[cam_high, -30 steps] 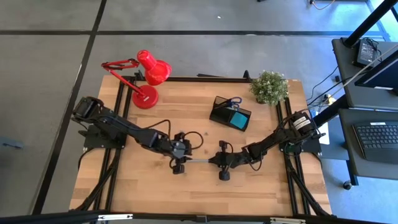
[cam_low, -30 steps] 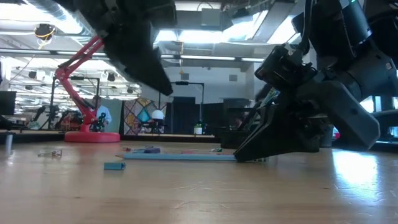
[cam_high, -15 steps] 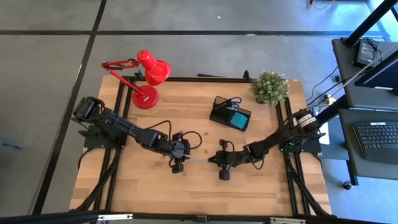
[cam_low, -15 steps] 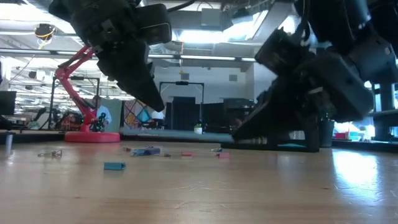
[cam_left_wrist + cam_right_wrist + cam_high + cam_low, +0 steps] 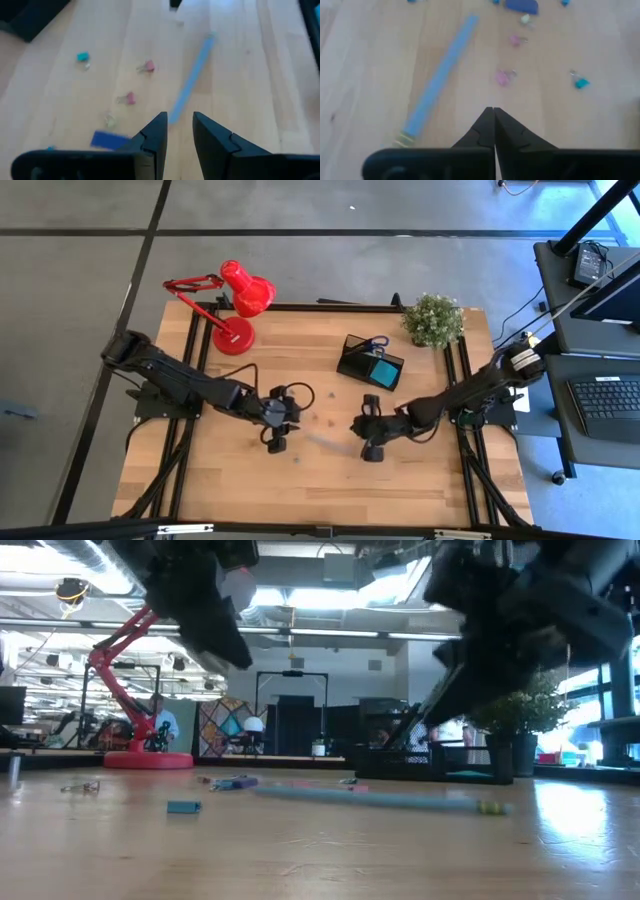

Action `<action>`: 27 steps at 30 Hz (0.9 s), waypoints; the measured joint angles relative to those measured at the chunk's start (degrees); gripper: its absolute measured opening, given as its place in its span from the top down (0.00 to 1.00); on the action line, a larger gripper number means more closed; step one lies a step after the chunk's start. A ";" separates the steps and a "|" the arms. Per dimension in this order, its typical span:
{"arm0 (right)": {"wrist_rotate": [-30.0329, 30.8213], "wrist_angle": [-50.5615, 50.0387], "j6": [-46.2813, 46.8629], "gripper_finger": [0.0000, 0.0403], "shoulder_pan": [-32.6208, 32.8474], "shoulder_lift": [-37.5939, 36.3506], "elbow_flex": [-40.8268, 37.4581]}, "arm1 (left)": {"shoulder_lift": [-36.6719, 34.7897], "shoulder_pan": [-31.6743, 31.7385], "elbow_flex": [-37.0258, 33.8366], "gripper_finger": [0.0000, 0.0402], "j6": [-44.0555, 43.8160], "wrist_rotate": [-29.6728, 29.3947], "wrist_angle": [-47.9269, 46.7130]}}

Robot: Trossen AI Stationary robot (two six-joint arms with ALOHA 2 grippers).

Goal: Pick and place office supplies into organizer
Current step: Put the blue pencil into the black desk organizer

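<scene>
A long light-blue pencil (image 5: 370, 798) with a yellow-green end (image 5: 490, 807) lies flat on the wooden table between my two grippers, touched by neither. My left gripper (image 5: 180, 120) hovers above it, slightly open, near one end of the pencil (image 5: 192, 75). My right gripper (image 5: 493, 111) is shut and hovers over the other end of the pencil (image 5: 440, 75). The black organizer (image 5: 370, 362) stands toward the far edge, with blue-handled scissors (image 5: 377, 342) and a teal sticky pad (image 5: 383, 372) in it.
Small bits lie scattered by the pencil: pink clips (image 5: 147, 66) (image 5: 129, 98), a teal clip (image 5: 82, 57) and a blue block (image 5: 107, 140). A red desk lamp (image 5: 240, 305) stands at the far left and a potted plant (image 5: 433, 320) at the far right.
The pencil was held between both grippers, then raised off the table at the right gripper. It now lies flat on the table again, free. Both grippers have risen and drawn apart, the left toward the table's left, the right toward its right.
</scene>
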 joint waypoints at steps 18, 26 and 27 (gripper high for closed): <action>4.97 -8.49 4.47 0.98 -0.43 -1.11 5.44 | 6.23 -6.10 1.42 0.79 22.04 8.67 10.90; 6.28 -7.25 6.35 0.94 -0.45 -1.11 5.44 | 15.52 -9.61 1.77 0.77 25.76 5.43 18.99; 6.28 -7.15 6.39 0.94 -0.45 -1.10 5.44 | 16.51 -9.72 2.29 0.75 25.94 5.49 18.87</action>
